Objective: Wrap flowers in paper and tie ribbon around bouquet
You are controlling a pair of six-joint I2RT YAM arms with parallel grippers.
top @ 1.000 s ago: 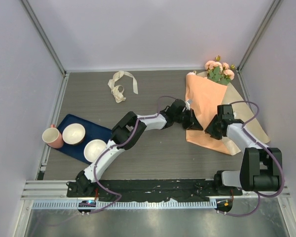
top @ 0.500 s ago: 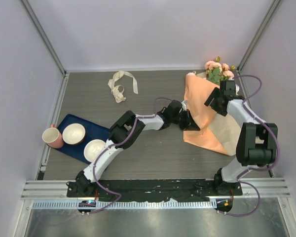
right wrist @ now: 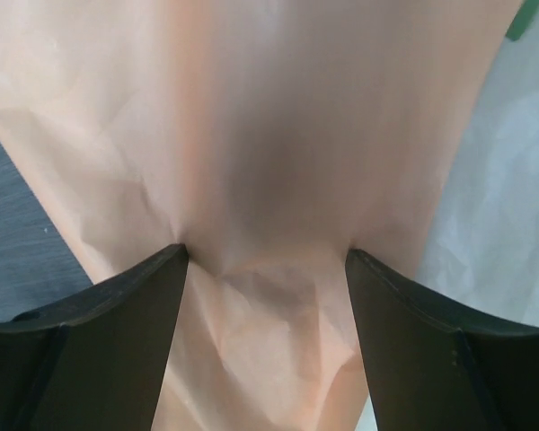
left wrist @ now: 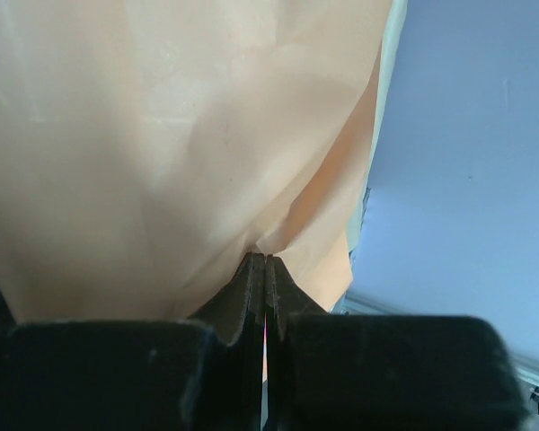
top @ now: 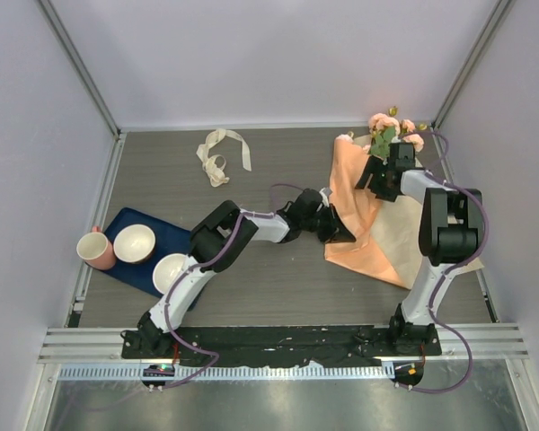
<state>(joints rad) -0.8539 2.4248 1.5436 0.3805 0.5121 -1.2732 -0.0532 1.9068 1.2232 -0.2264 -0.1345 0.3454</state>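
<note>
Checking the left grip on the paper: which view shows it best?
The left wrist view: the left gripper is shut on a fold of the paper. The top view shows it small, at the paper's edge; the right wrist view shows paper, not that grip.

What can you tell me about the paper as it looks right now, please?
The paper is a thin, creased sheet, orange-peach on one face and cream on the other. It is folded loosely around the flowers at the far right. The left gripper pinches its edge, and the right gripper stands open over a fold.
</note>
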